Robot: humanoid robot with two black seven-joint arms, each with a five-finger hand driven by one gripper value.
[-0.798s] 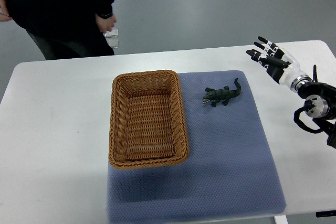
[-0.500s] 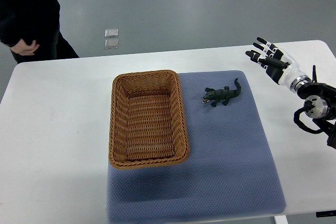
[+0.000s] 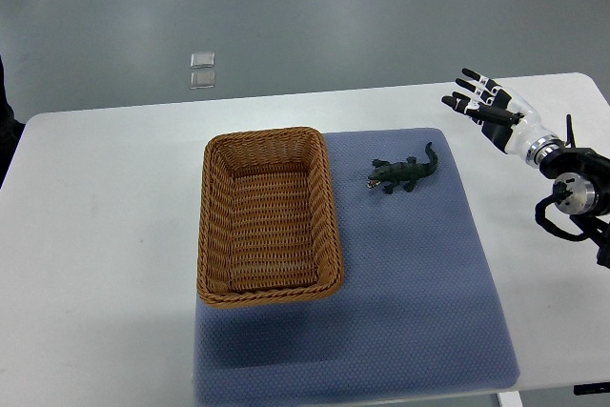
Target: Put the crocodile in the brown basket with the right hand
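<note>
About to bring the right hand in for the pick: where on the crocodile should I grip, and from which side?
Probably grip the crocodile across its thick midbody, coming from above. It lies flat on the blue mat, head toward the brown basket, thin tail angled up toward the far right, so the tail and legs offer little hold. The right hand, fingers spread, hovers over the table's far right.

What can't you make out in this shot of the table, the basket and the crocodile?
- Left arm: nowhere in the top view.
- Right arm behind the right hand: cut off by the picture's right edge.
- Person: only a dark sliver at the left edge.
- Two small squares on the floor: too small to identify.
- Crocodile details: too small.
- Near wall of the basket: its inner face is hidden.
</note>
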